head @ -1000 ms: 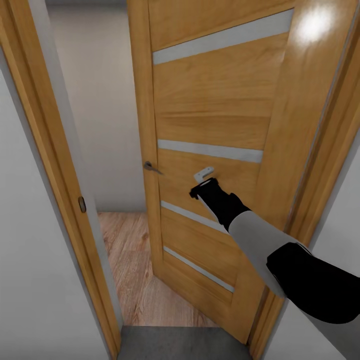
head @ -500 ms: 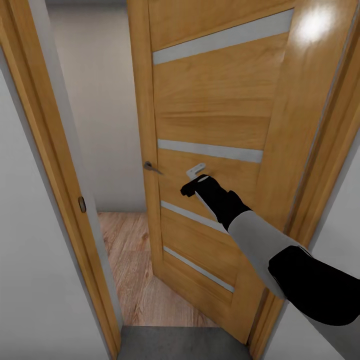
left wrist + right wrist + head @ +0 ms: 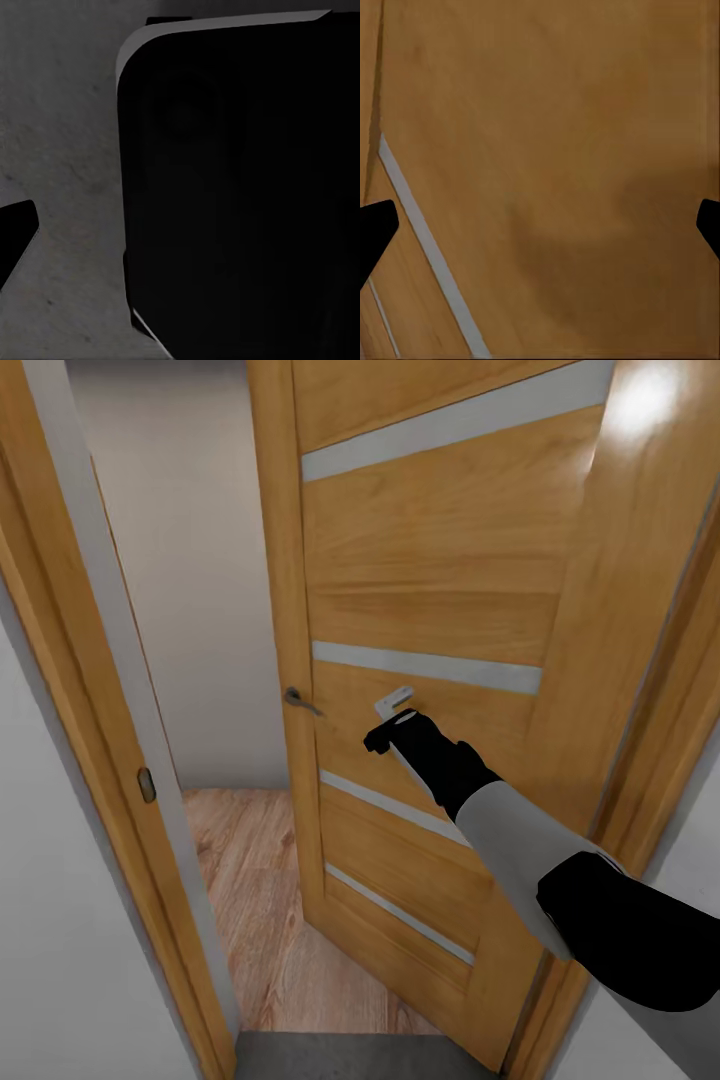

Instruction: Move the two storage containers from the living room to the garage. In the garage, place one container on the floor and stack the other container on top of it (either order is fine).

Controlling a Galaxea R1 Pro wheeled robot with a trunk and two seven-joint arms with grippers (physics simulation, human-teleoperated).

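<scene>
Clearly the work is judged to be at an early stage: no bin is carried or stacked, and a honey-wood door [image 3: 440, 610] with frosted strips is being pushed ajar by the right gripper [image 3: 385, 732] beside its handle [image 3: 298, 700], light plank flooring [image 3: 255, 900] being seen beyond. From the left wrist, grey concrete floor [image 3: 60, 150] and a dark body are seen; that claw's opening cannot be told. From the right wrist, the door panel [image 3: 547, 150] is faced, fingers spread wide, nothing held.

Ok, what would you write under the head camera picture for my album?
Right gripper against a half-open wooden door, near its handle, wood floor beyond.
</scene>
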